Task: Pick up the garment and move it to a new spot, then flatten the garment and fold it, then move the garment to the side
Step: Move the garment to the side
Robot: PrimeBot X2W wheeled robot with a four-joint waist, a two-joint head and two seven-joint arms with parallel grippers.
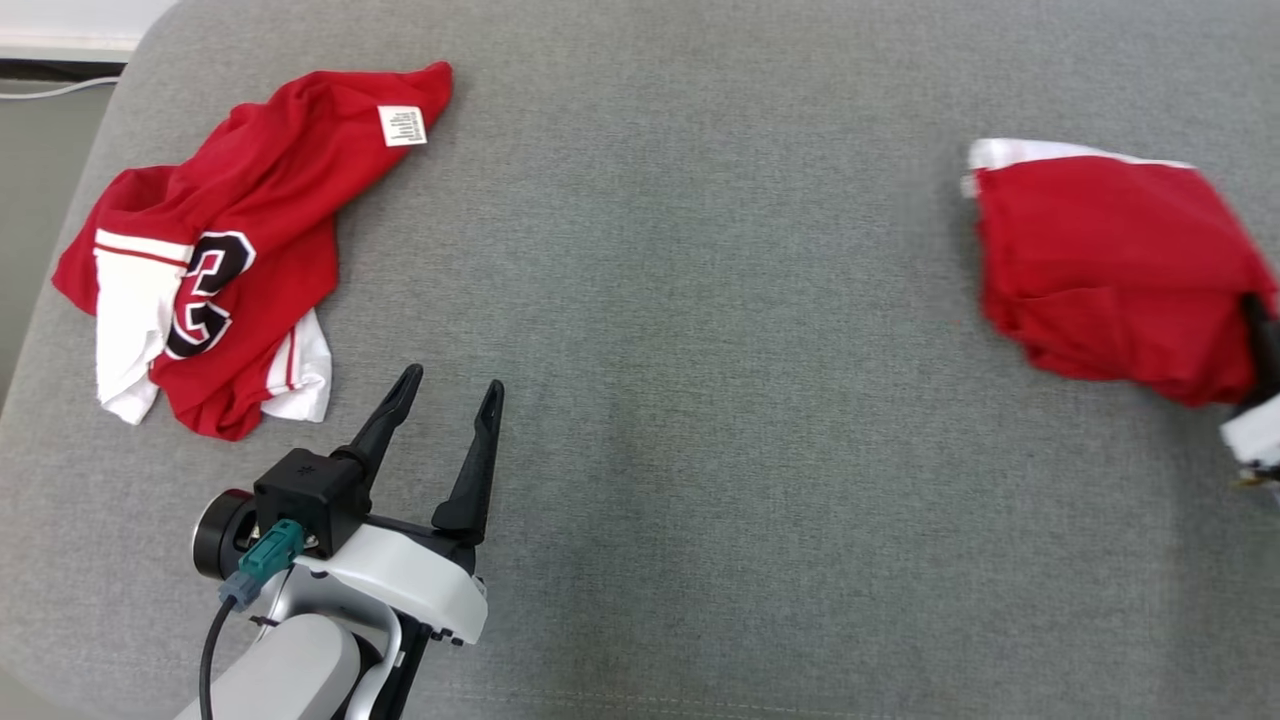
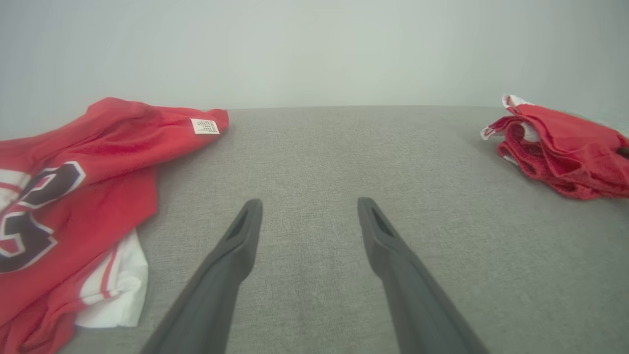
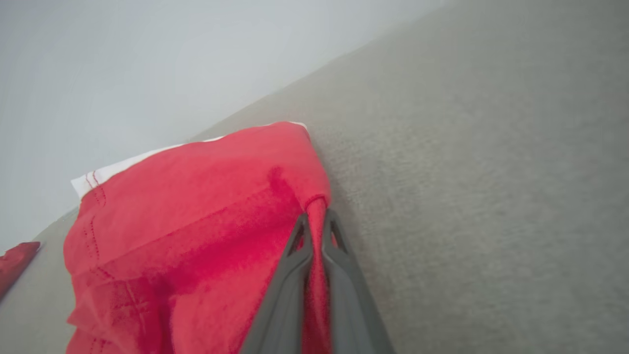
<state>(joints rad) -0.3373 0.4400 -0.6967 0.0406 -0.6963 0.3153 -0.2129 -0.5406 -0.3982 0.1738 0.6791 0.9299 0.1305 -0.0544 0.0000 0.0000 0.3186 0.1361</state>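
Grey upholstery (image 1: 700, 350) carries the folded red garment (image 1: 1110, 270) at 3 o'clock, pinched by the right gripper (image 3: 317, 217), so the final move aside seems in hand; the pull should stay low lest the layers slip. The left gripper (image 1: 452, 380) hangs spread at 7 o'clock, near a crumpled red jersey (image 1: 250, 200) at 10. The right wrist view shows the pinch plainly, while the head view gives the layout.

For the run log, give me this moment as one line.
right gripper: shut on edge of folded red garment | left gripper: open, empty | crumpled jersey: lying at left, untouched
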